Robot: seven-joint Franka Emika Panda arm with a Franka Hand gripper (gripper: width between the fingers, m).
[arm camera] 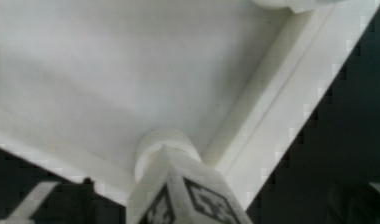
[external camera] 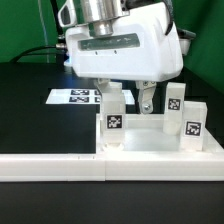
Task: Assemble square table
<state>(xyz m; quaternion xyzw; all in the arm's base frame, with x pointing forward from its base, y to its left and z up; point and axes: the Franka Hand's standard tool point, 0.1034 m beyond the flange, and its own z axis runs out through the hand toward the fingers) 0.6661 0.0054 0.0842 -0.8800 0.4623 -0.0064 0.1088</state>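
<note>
With its jaws spread wide and empty, the claw (external camera: 133, 97) hangs mid-frame just above the square table (external camera: 150, 135) and its upright legs (external camera: 115, 118).

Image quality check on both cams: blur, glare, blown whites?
Exterior view: fairly sharp, tags readable, white plastic square table top nearly blown out against the dark table. Wrist view: soft focus, the tagged chunky white leg blurred, its tag unreadable; top's rim edges smeared.
</note>
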